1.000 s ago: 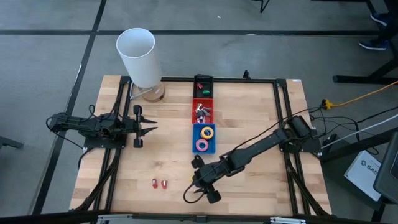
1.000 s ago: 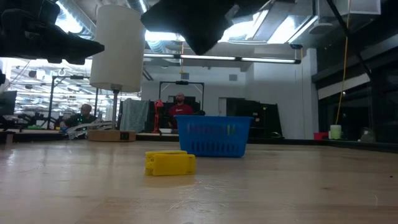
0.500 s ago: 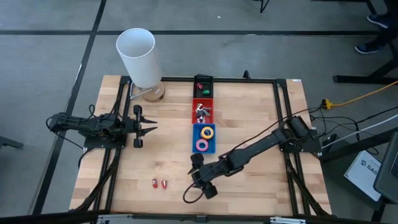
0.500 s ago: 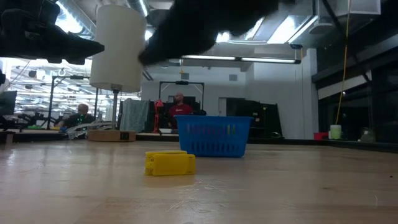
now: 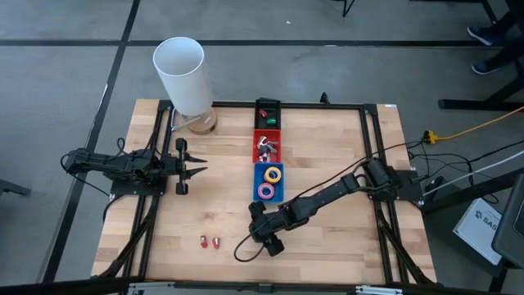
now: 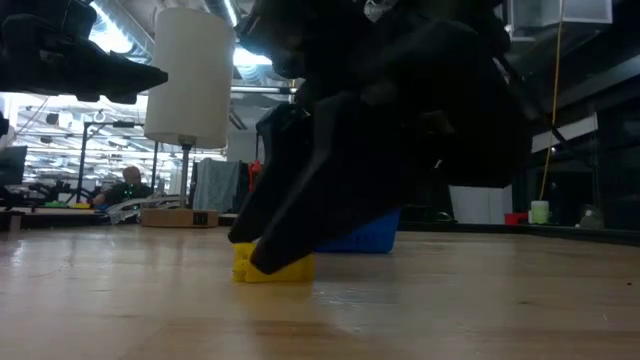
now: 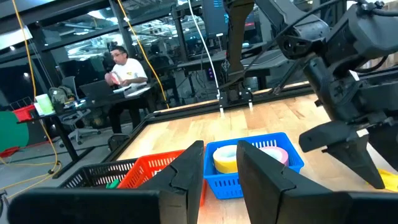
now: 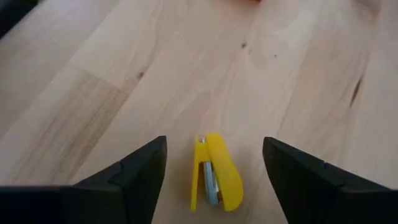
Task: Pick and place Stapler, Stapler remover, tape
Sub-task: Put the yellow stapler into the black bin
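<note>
While fingers spread wide, the right hand (image 8: 211, 163) hangs over the yellow stapler (image 8: 216, 172).

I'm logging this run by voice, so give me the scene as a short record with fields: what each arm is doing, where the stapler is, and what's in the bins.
right pincer: open, low over the table, fingers either side of the yellow stapler, not closed on it
yellow stapler position: lying on the wooden table, in front of the blue bin
left pincer: open, waiting at the table's left side
blue bin: yellow and pink tape rolls
red bin: silvery metal pieces
black bin: small red and green items
other: two small red items near the table's front edge
</note>
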Action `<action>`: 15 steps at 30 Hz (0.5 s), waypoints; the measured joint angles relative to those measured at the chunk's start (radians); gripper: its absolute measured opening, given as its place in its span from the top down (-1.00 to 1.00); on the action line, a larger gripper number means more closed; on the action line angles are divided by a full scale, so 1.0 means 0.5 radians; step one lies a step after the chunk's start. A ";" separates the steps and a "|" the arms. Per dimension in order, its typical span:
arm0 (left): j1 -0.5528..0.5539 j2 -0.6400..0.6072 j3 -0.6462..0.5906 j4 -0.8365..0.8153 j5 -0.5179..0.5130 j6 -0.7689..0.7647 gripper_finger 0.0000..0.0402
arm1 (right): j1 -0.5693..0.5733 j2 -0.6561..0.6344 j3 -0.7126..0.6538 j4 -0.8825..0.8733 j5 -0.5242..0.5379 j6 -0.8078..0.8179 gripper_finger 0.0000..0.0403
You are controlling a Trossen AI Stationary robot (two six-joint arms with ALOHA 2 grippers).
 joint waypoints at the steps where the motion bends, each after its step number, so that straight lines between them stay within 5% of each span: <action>1: 0.000 0.000 0.000 0.000 0.000 0.000 0.54 | 0.000 0.000 0.000 -0.009 0.005 0.000 -0.30; 15: -0.001 0.000 0.000 0.001 0.000 0.000 0.53 | 0.012 -0.010 0.015 -0.273 0.051 0.209 0.56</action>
